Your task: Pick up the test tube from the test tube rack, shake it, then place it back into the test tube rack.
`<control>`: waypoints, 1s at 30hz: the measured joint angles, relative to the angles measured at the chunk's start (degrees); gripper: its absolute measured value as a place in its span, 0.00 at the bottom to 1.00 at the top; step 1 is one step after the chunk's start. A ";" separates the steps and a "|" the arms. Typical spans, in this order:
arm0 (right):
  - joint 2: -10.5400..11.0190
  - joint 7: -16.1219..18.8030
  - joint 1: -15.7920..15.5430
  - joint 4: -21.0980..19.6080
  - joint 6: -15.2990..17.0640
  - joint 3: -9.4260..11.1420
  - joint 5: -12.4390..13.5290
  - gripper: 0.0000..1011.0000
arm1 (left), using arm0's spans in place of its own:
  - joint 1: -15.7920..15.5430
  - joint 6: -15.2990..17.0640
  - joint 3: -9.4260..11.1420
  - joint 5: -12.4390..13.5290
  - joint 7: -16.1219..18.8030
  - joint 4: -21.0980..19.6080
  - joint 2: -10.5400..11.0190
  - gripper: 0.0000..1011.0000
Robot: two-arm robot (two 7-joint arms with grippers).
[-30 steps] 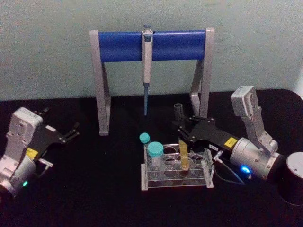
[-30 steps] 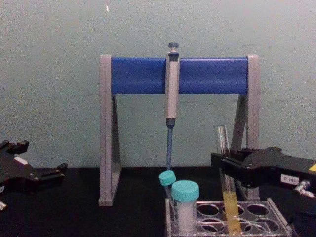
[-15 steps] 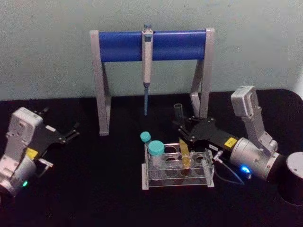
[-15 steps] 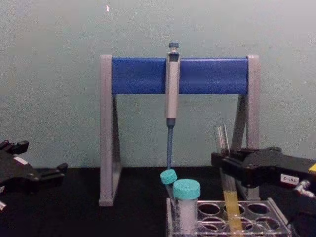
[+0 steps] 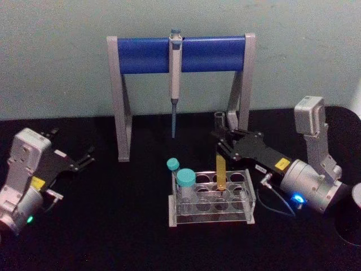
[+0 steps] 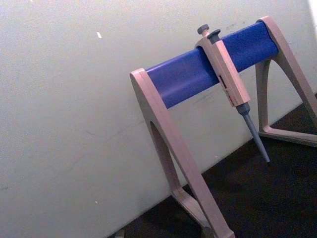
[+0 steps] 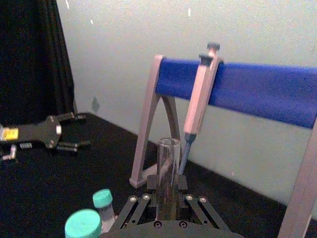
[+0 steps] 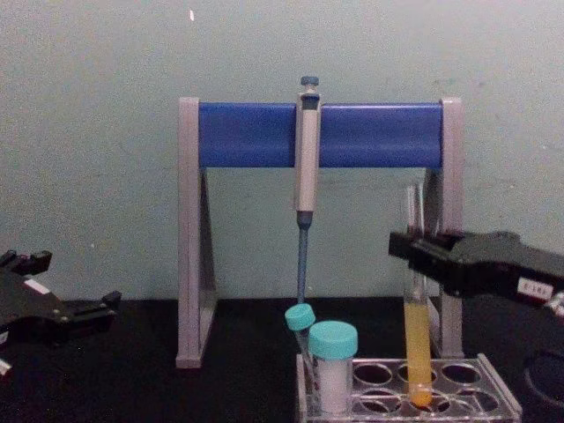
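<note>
The test tube is a long clear glass tube with yellow liquid in its lower part. It stands upright, raised over the test tube rack, a low clear plastic rack with round holes. In the chest view the test tube has its tip just inside a back hole of the rack. My right gripper is shut on the tube's upper half, also seen in the right wrist view. My left gripper rests open at the far left, away from the rack.
Two teal-capped tubes stand in the rack's left end. Behind the rack is a tall grey-and-blue pipette stand with a pipette hanging from it. A dark cylinder sits at the right edge.
My right gripper has risen and drawn a little right and back, lifting the test tube most of the way out of its hole. The left arm has not moved.
</note>
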 joint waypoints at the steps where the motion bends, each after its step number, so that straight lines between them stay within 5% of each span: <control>1: 0.03 0.06 -0.12 -0.28 -0.20 0.14 0.18 0.23 | 0.00 0.00 0.00 0.00 0.00 0.00 0.00 0.99; 16: 0.24 0.72 -1.05 -4.67 -6.12 2.86 1.91 0.23 | 0.00 0.00 0.00 0.00 0.00 0.00 0.00 0.99; 30: -1.28 0.10 0.33 -2.78 -9.94 3.48 -0.69 0.23 | 0.00 0.00 0.00 0.00 0.00 0.00 0.00 0.99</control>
